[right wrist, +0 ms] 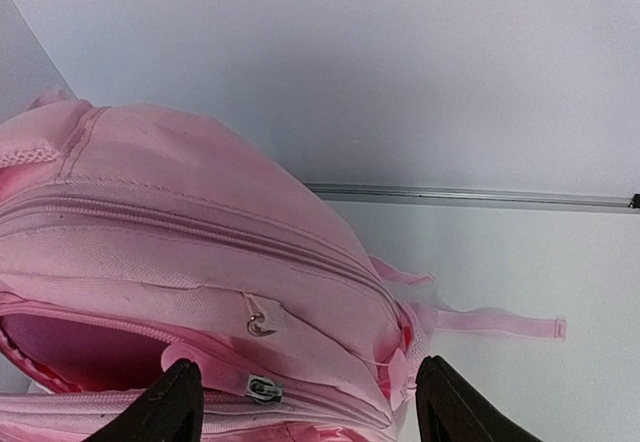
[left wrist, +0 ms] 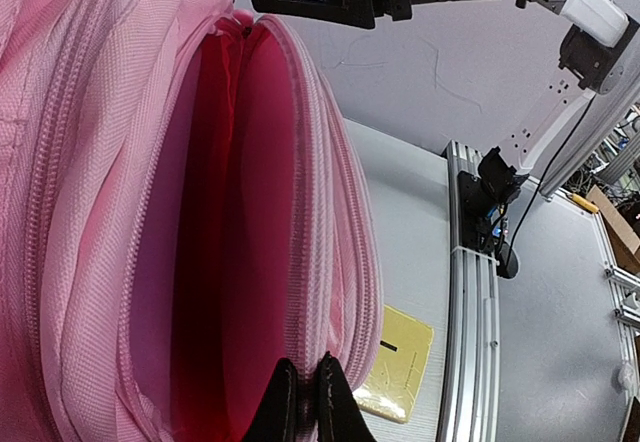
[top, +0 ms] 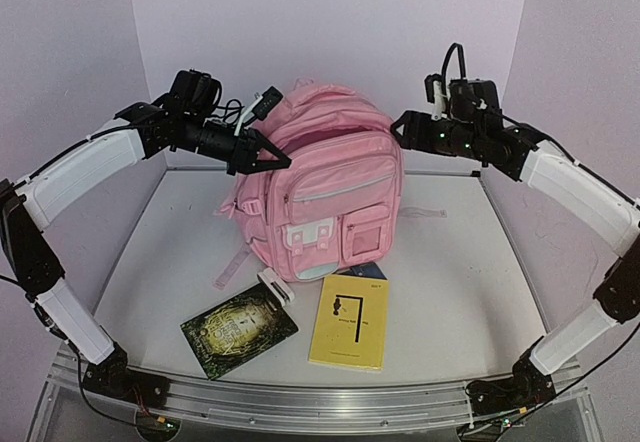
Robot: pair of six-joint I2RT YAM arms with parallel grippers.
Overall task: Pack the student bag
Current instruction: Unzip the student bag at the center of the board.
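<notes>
Top external view shows you the large pink fabric backpack [top: 335, 192] upright at the middle of the tabletop [top: 470, 262], toward its back edge, main compartment unzipped. Your left gripper [left wrist: 302, 407] is closed at the zip rim [left wrist: 305, 262]; it pinches cloth. Your right gripper [right wrist: 305, 402] is wide apart above the bag's top and holds nothing.

No word or number can be read anywhere.

Yellow book [top: 348, 334]: a black line-mark on the cover, a bent bar with a short drop. There is a row of tiny print under it and a speck of print at the upper right corner, both too small to make out. From the left wrist only a black dash shows.

Dark book [top: 238, 334]: a gold ornamental ring on the cover, the lettering inside it blurred.

Zip pull [right wrist: 262, 389] on the bag [right wrist: 200, 192]: a small dark emblem on a pale tab, illegible.
</notes>
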